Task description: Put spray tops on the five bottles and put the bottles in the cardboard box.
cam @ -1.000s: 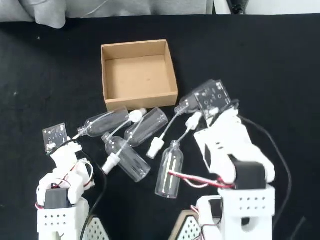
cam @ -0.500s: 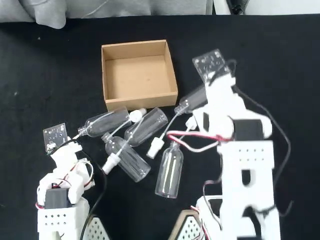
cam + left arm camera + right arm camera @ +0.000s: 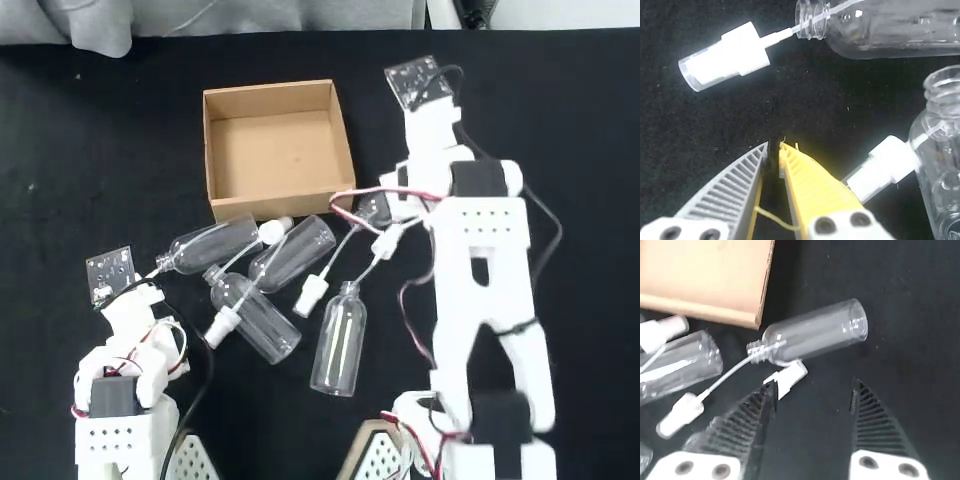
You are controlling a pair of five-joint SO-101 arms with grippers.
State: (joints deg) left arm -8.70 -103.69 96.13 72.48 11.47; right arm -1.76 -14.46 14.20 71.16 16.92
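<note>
My right gripper (image 3: pixel 813 386) hangs with fingers spread wide over a clear plastic bottle (image 3: pixel 815 337) that lies uncapped beside the empty brown cardboard box (image 3: pixel 280 200), likely so I can grasp it. My left gripper (image 3: pixel 773 147) is clenched on nothing, low toward the black table's (image 3: pixel 80 120) front-left corner, beside loose white spray tops (image 3: pixel 722 62).

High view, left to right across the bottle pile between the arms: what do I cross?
Left arm → leftmost bottle, by the cardboard box's front-left corner → nearest bottle, lying toward the arm bases → right arm. The middle bottles overlap sideways, so they are left out.
</note>
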